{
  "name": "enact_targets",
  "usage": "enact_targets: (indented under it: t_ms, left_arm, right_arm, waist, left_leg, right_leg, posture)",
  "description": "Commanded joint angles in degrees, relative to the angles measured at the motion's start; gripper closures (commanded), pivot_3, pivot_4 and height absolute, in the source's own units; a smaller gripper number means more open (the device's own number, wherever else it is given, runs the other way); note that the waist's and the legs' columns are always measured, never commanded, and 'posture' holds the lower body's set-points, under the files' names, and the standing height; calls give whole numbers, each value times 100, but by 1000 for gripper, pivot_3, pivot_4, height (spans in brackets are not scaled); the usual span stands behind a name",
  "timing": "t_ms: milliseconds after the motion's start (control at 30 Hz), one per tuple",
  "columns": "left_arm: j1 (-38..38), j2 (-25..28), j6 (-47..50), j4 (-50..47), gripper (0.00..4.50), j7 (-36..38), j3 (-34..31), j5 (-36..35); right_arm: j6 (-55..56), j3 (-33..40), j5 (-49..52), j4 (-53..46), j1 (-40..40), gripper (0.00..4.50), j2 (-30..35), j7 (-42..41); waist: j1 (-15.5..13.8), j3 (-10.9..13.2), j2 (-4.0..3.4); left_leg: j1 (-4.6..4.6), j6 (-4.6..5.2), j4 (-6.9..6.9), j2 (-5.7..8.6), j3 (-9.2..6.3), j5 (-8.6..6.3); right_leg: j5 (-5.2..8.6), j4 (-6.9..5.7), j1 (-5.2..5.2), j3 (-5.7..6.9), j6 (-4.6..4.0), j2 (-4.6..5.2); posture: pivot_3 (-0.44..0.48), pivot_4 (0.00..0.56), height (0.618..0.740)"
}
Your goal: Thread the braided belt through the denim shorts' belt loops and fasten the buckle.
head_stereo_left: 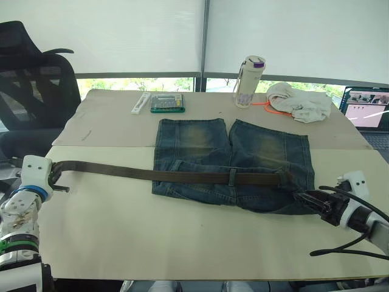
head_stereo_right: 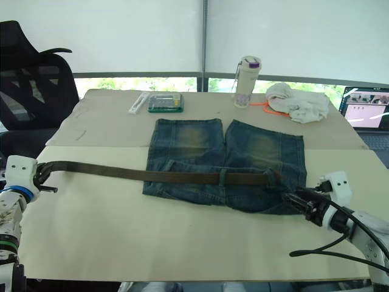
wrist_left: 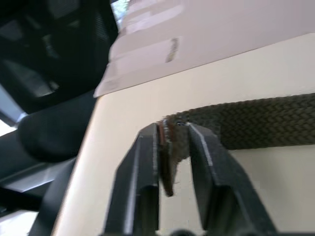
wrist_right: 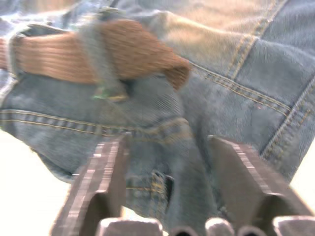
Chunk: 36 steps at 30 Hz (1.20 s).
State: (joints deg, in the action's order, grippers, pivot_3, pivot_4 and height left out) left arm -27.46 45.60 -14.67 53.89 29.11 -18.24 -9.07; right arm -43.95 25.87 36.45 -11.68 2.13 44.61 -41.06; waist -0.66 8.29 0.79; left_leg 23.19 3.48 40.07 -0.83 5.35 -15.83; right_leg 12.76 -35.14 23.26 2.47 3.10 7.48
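While left end effector pinches braided belt end, right end effector spread over denim shorts waistband.

I'm seeing faded, stitched blue cotton on the denim shorts, and the braided belt is matt, coarsely woven brown strap. The table looks matt, paper-smooth cream. My left gripper fingers look smooth dark plastic.
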Motion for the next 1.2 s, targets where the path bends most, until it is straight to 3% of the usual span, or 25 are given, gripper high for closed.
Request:
enact_targets:
  t_ms: [33, 233, 467, 600, 833, 1000, 1033, 1200]
  left_arm:
    - [-145, 103, -137, -188, 2055, 98, -8, 1]
    - [-429, 162, -503, -350, 54, 45, 306, 394]
    - [-676, 62, -837, -968, 21, 441, 805, 660]
    - [-836, -342, -580, -1798, 21, 803, 1032, 459]
    - [-699, -1198, 708, -3801, 21, 2034, 1858, -289]
    - [-481, -1537, 1472, -4783, 21, 2334, 2250, -571]
    - [-436, -1608, 1579, -4981, 0, 2414, 2369, -601]
    - [-429, -1882, 1908, -5404, 0, 2575, 2667, -661]
  right_arm:
    - [388, 203, -126, -202, -22, 41, 53, 0]
    - [1717, -151, -966, -22, -337, 0, 137, -91]
    - [3817, -1014, -2770, 833, -519, 0, 1044, -424]
    - [4845, -1398, -3322, 1401, -738, 0, 1345, -590]
    - [6490, -2091, -4024, 2482, -1769, 0, 1507, -740]
    - [7073, -2338, -4127, 2889, -2235, 0, 1512, -872]
    - [7169, -2401, -4146, 2951, -2314, 525, 1509, -924]
    - [7559, -2633, -4177, 3133, -2623, 2135, 1451, -1098]
  waist:
    - [3, 0, 0]
    - [-4, 1, 1]
    - [4, 1, 2]
    - [3, 2, 3]
    - [29, 2, 4]
    - [70, 3, 4]
    - [72, 3, 4]
    - [52, 3, 4]
  left_leg:
    - [0, 0, 0, 0, 1, 0]
    - [1, 0, 3, 3, 1, 0]
    - [4, -1, 2, 6, 6, 1]
    - [4, -1, 10, 6, 8, 2]
    - [4, -6, 23, 5, 15, 6]
    - [3, -13, 22, 0, 15, 10]
    - [3, -13, 22, -1, 14, 10]
    - [1, -12, 27, -1, 10, 10]
  right_leg:
    - [0, 1, 0, 0, 0, 0]
    - [0, 0, 0, 1, 1, 0]
    - [0, 0, 0, 2, 1, -1]
    - [1, 4, -3, 2, 2, -1]
    - [1, 3, -5, -1, 3, -7]
    - [2, 8, -5, -5, 3, -19]
    - [2, 9, -6, -6, 4, -19]
    - [2, 11, -9, -12, 3, -18]
  posture:
    - [0, 150, 737]
    - [0, 150, 737]
    - [0, 150, 737]
    - [0, 150, 737]
    - [0, 150, 737]
    - [0, 150, 737]
    - [0, 150, 737]
    - [0, 150, 737]
